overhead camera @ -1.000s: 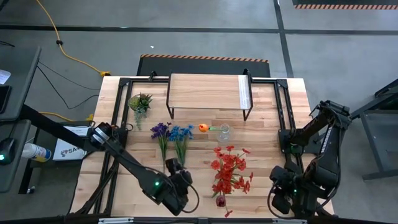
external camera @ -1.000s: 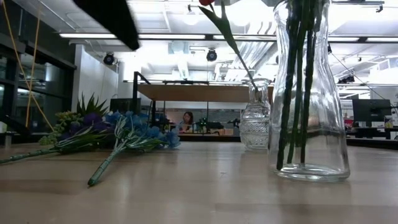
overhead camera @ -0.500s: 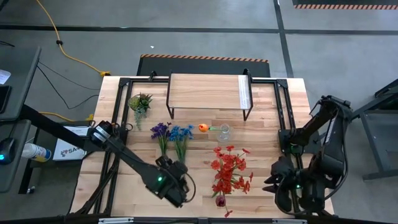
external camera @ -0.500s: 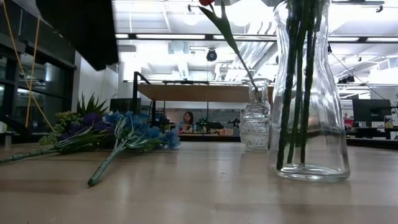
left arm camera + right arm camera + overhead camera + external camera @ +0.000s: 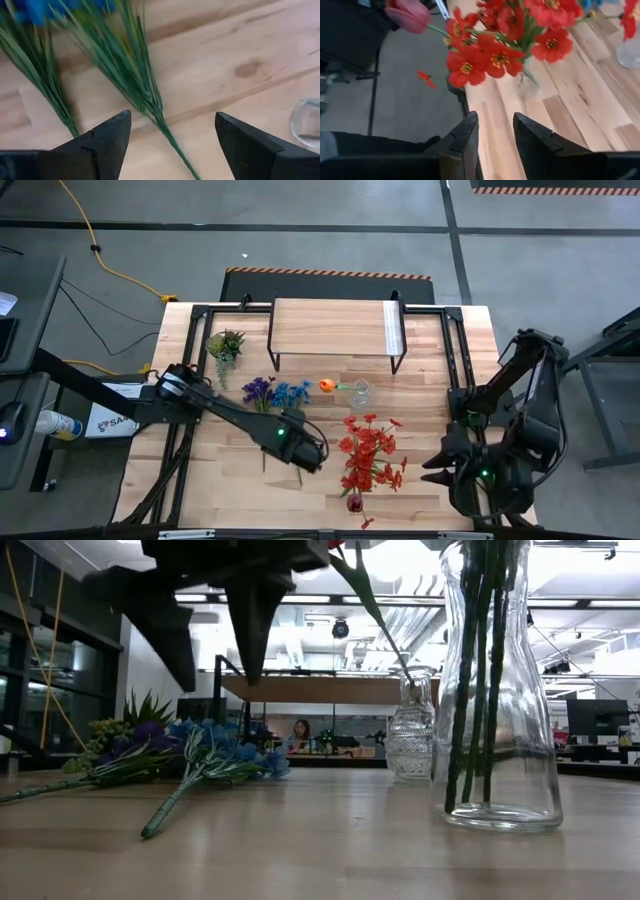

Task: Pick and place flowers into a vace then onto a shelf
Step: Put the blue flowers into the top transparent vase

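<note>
Small green spiky plant (image 5: 225, 343) on wooden tabletop (image 5: 420, 405), yellow cable (image 5: 95, 250) across grey floor (image 5: 300, 240)

Both arms are dark, jointed tubes. The left arm (image 5: 215, 412) carries a small green light near its wrist; the right arm (image 5: 505, 430) too. The fingers (image 5: 107, 140) are black, wedge-shaped, matte.

Red flowers (image 5: 368, 452), blue flowers (image 5: 292, 393)
</note>
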Tool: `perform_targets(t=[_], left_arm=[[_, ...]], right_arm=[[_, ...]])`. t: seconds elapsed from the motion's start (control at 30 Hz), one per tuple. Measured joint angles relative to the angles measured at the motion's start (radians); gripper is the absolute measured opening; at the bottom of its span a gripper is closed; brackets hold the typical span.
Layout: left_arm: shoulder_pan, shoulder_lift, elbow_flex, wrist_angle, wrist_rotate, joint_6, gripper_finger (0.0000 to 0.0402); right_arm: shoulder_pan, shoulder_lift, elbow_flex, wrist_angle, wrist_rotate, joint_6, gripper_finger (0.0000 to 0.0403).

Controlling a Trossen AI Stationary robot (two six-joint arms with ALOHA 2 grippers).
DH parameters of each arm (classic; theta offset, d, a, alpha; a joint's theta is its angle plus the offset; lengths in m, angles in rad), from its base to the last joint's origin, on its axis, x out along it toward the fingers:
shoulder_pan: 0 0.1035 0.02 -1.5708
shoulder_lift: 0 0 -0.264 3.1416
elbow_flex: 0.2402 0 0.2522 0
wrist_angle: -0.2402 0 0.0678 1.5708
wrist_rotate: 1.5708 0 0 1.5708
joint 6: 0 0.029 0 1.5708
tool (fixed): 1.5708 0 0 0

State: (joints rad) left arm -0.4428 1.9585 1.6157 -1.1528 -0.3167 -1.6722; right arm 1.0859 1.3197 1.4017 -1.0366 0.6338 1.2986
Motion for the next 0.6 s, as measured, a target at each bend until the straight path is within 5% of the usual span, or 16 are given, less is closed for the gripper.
perform_targets(t=[0.6], left_arm=[[0.014,0.003,-0.134,0.148,0.089,-0.155,0.0321]], right_arm=[[0.0,-0.073,0.0,0.085,0.067,-0.13,0.0114]])
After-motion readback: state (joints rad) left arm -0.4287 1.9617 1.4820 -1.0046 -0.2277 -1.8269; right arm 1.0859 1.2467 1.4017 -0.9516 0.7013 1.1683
